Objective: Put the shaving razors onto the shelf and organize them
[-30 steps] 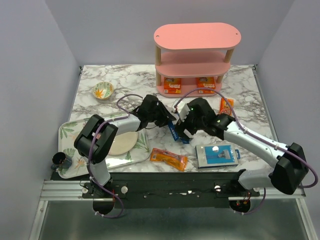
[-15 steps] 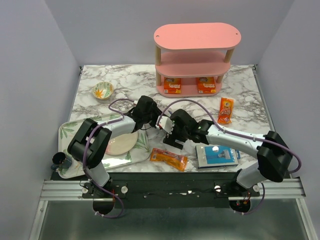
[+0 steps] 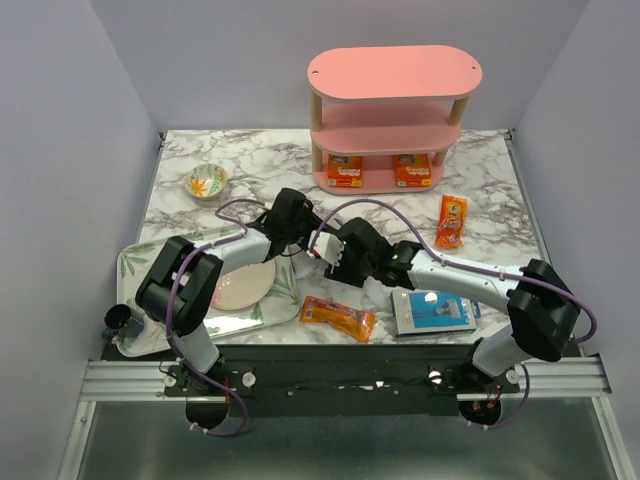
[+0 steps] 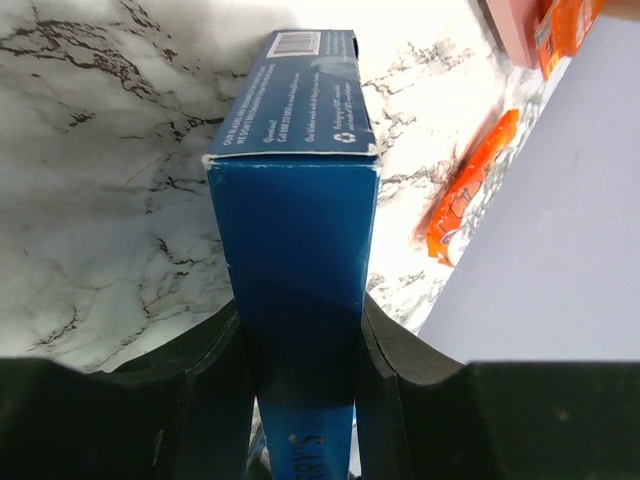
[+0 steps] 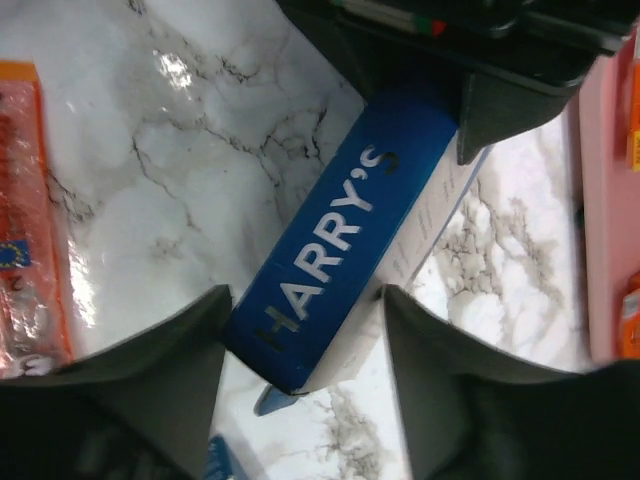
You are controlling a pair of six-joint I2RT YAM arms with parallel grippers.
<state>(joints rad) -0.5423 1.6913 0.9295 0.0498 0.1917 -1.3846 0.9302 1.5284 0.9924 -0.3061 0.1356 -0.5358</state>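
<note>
My left gripper (image 3: 297,222) (image 4: 298,310) is shut on a blue razor box (image 4: 295,200), held on edge just above the marble. My right gripper (image 3: 335,255) (image 5: 305,300) is open, its jaws standing on either side of the same box's other end (image 5: 340,250), which reads HARRY'S. In the top view the arms mostly hide the box. The pink shelf (image 3: 394,72) stands at the back with two orange packs (image 3: 345,170) (image 3: 412,170) on its bottom tier. An orange pack (image 3: 452,220) lies right, another (image 3: 337,318) lies front, beside a blue-grey card (image 3: 432,311).
A floral tray (image 3: 140,265) holding a cream plate (image 3: 245,288) sits at the front left, with a dark cup (image 3: 122,320) at its corner. A small floral bowl (image 3: 206,181) stands at the back left. Both arms cross the table's middle.
My right gripper has moved left and closed in on the left gripper. The blue box, visible between the two grippers a second ago, is now covered by them.
</note>
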